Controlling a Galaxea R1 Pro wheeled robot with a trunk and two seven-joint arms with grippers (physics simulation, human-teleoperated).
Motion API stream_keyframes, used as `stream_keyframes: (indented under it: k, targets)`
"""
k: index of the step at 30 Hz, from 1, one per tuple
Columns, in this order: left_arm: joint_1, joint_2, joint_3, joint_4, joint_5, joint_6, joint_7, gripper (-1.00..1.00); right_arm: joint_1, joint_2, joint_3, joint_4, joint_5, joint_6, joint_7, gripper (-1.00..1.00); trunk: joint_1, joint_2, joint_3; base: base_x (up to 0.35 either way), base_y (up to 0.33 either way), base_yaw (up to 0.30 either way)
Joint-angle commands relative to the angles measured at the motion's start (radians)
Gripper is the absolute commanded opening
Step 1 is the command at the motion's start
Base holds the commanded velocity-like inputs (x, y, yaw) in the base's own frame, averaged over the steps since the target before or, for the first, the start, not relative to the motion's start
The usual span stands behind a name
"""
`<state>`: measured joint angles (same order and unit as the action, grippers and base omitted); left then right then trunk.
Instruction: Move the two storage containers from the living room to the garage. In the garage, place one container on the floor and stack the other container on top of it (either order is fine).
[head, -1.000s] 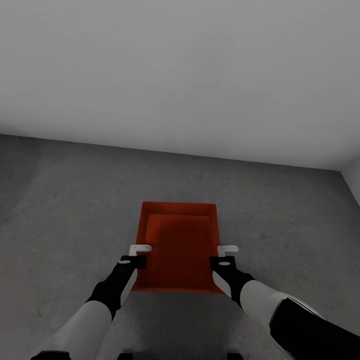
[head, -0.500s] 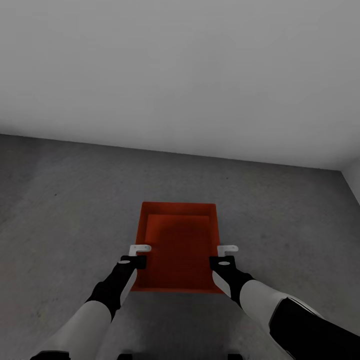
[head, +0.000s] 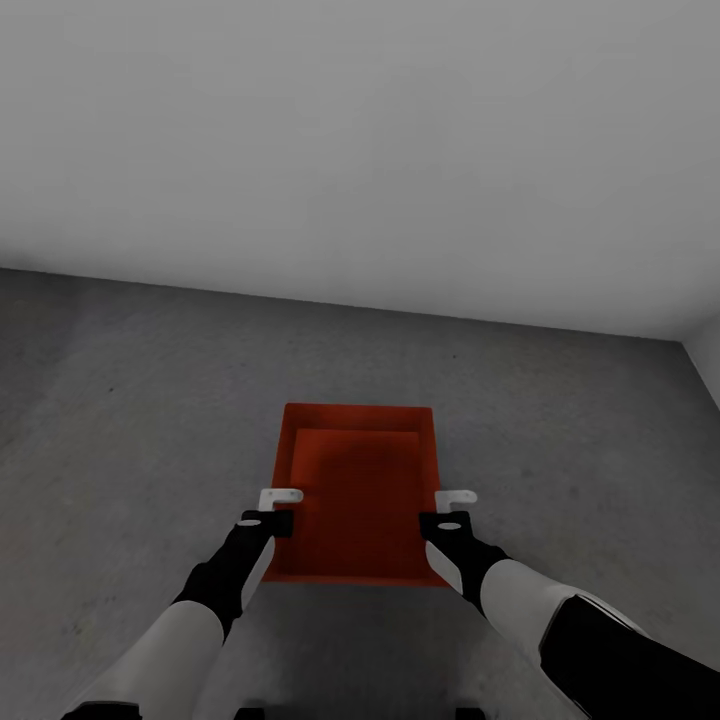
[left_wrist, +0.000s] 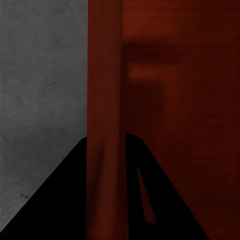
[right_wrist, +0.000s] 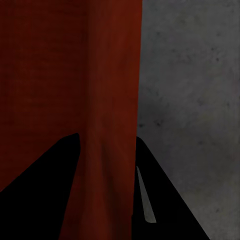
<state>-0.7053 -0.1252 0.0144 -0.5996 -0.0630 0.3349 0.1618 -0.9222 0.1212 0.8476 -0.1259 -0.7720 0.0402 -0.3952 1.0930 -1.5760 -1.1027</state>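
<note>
An orange-red storage container (head: 360, 500) sits open-top on or just over the dark grey garage floor (head: 140, 400), right in front of me. A smaller rectangular edge shows inside it; I cannot tell whether that is its bottom or a second container nested in it. My left gripper (head: 282, 497) straddles its left wall (left_wrist: 105, 100), one finger inside and one outside, shut on it. On the opposite side my right gripper (head: 456, 497) clamps the right wall (right_wrist: 110, 90) the same way.
A plain white wall (head: 360, 150) rises about a container's length beyond the bin. A second white wall (head: 708, 365) meets it at the far right corner. Mottled concrete spreads to both sides of the bin.
</note>
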Motion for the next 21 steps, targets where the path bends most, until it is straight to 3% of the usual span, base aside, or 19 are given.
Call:
stream_keyframes:
  k: [1, 14, 15, 21]
  targets:
    - [0.001, -0.019, 0.001, 0.008, -0.005, 0.024, 0.001, -1.0, 0.0, -0.002, 0.008, 0.003, 0.026, -0.006, -0.002, -1.0, 0.001, 0.0, -0.001, 0.0, 0.0, 0.0]
    - [0.001, -0.019, -0.001, 0.009, -0.005, 0.024, -0.003, -1.0, 0.0, -0.002, 0.008, 0.003, 0.027, -0.006, 0.0, -1.0, 0.001, 0.0, -0.001, 0.0, 0.0, 0.0]
    - [0.001, -0.019, -0.001, 0.009, -0.004, 0.025, -0.003, 1.0, 0.0, -0.002, 0.008, 0.003, 0.027, -0.006, -0.001, 1.0, 0.001, 0.0, -0.001, 0.0, 0.0, 0.0]
    - [0.001, -0.018, -0.001, 0.011, -0.006, 0.025, -0.004, 1.0, 0.0, -0.001, 0.008, 0.003, 0.027, -0.006, 0.004, 1.0, 0.001, 0.0, -0.001, 0.0, 0.0, 0.0]
